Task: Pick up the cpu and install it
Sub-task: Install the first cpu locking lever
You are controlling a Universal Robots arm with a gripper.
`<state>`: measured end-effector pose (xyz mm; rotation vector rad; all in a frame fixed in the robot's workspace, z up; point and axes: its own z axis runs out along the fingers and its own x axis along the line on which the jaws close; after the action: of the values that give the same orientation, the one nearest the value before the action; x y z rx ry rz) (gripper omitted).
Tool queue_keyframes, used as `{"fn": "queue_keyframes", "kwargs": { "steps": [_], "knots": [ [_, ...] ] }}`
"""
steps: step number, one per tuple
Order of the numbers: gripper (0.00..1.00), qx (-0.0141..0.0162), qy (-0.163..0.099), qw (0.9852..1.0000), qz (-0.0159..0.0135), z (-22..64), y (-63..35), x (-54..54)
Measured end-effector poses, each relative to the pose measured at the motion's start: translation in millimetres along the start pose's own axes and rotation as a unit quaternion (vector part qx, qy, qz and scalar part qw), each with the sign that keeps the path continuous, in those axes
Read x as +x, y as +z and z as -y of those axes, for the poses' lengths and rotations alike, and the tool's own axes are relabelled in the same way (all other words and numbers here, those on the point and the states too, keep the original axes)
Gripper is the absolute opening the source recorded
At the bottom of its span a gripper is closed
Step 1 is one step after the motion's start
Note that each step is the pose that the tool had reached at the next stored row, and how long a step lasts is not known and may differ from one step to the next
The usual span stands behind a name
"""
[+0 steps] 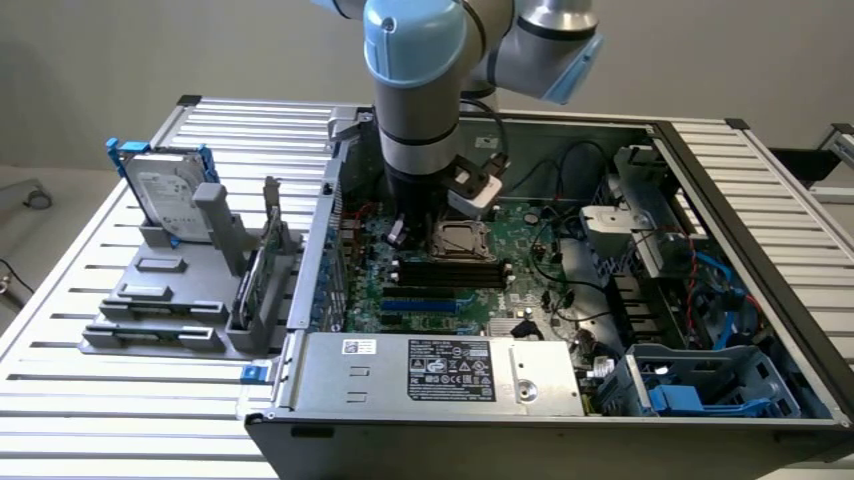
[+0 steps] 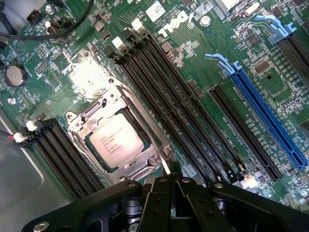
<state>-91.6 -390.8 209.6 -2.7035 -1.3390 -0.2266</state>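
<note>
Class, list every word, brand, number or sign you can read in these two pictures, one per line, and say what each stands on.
"DELL", white letters, seen inverted in the wrist view: on the motherboard.
Print on the cpu top plate: several lines, too small to read.
White sticker on the motherboard: a code, unreadable.
Black label on the power supply: text and marks, too small to read.
Hard drive label: unreadable.
</note>
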Motion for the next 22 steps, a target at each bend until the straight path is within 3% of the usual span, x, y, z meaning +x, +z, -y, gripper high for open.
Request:
{"fn": "queue_keyframes", "kwargs": {
  "steps": [6, 11, 19, 22],
  "knots": [
    [0.11, -0.0002, 0.0, 1.0, 0.0004, 2.4, -24.8, 6.6],
    [0.11, 0.0002, 0.006, 1.0, 0.0011, -0.5, -37.5, 4.3],
    [0.11, 0.0033, 0.009, 0.9999, 0.0039, -18.4, -42.0, 4.3],
    [0.11, 0.0039, 0.009, 0.9999, 0.0042, -23.4, -43.4, -0.9]
  ]
}}
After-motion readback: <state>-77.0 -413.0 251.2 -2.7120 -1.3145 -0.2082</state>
